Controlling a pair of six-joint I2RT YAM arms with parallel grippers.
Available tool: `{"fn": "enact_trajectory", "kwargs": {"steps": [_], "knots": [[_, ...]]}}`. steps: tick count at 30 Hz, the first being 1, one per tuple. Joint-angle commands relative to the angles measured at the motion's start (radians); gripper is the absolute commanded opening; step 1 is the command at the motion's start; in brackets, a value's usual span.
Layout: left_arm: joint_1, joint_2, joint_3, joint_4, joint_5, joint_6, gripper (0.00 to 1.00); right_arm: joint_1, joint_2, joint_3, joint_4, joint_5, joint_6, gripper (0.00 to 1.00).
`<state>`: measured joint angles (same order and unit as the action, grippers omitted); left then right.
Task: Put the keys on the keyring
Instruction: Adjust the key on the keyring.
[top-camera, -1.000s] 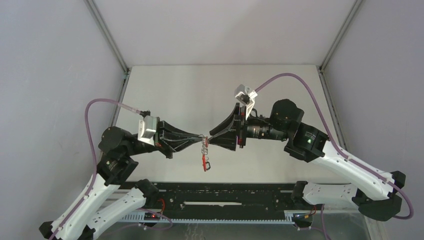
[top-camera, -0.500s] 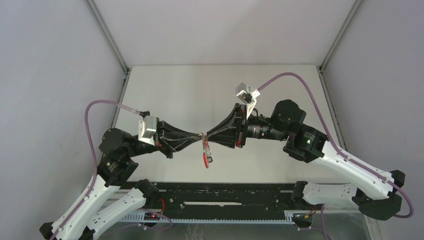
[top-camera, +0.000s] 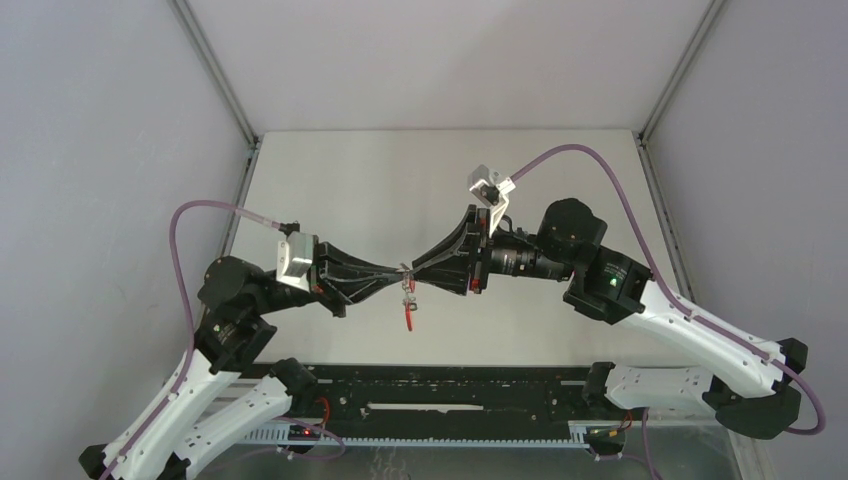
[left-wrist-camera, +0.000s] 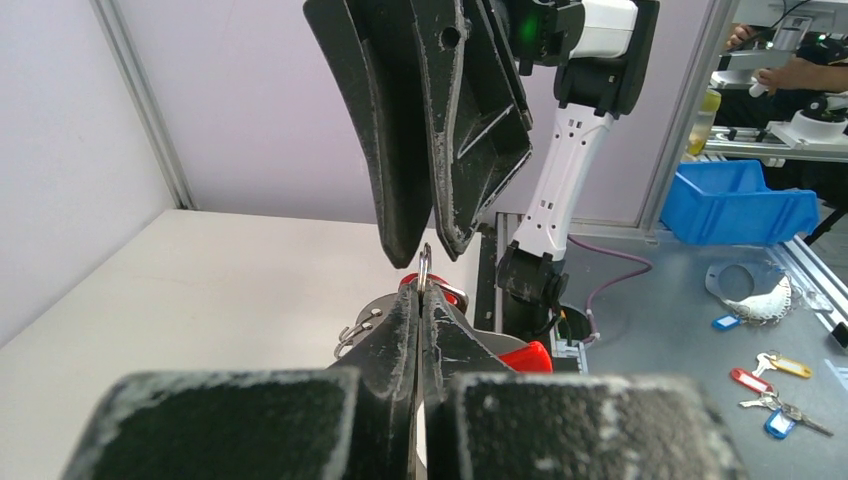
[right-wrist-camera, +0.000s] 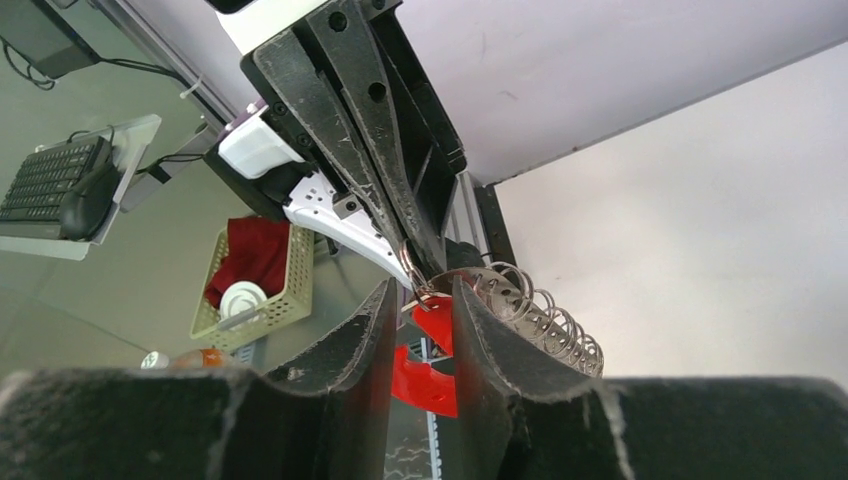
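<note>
The pale bench (top-camera: 400, 180) lies beneath both arms, and a purple cable (top-camera: 178, 250) loops off the left wrist, well away from the fingertips. Off the bench, the left wrist view shows a blue bin (left-wrist-camera: 735, 205) and some coloured key tags (left-wrist-camera: 770, 385) far to the right of the fingers. The right wrist view shows a yellow basket (right-wrist-camera: 250, 285) and a keyboard (right-wrist-camera: 55, 180) far to the left of them. Each set of fingers crowds the other camera's view, so little of the metalwork shows past the black tips.

Both arms reach inward with forearms roughly level and meet tip to tip above the near part of the bench. The left gripper (top-camera: 398, 272) points right, its fingers pressed together on the keyring (left-wrist-camera: 425, 268), which stands edge-on out of their tips. The right gripper (top-camera: 419, 272) points left. Its fingers (left-wrist-camera: 400, 200) straddle the ring with a narrow gap between them, and I cannot tell whether they pinch anything.

The ring is a thin silvery loop. Its red strap (top-camera: 410, 318) hangs curved just below the meeting fingertips. The keys (left-wrist-camera: 355, 330) are a small silvery bunch just left of the left fingers, and their chain (right-wrist-camera: 545, 318) coils in loops just right of the right fingers.
</note>
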<state>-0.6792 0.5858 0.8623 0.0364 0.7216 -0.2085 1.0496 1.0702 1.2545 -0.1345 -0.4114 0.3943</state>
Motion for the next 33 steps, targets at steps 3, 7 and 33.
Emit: {"fn": "enact_trajectory", "kwargs": {"steps": [3, 7, 33], "knots": [[0.007, -0.012, -0.01, 0.031, 0.021, 0.006, 0.0, 0.003, -0.023, 0.006, -0.004, 0.049, -0.027, 0.35], [0.007, -0.011, -0.01, 0.036, 0.021, 0.005, 0.0, 0.0, -0.024, 0.005, -0.02, 0.051, -0.026, 0.38], [0.009, -0.011, 0.001, 0.048, -0.008, 0.02, 0.0, 0.0, -0.031, -0.047, 0.0, -0.06, 0.037, 0.0]]}}
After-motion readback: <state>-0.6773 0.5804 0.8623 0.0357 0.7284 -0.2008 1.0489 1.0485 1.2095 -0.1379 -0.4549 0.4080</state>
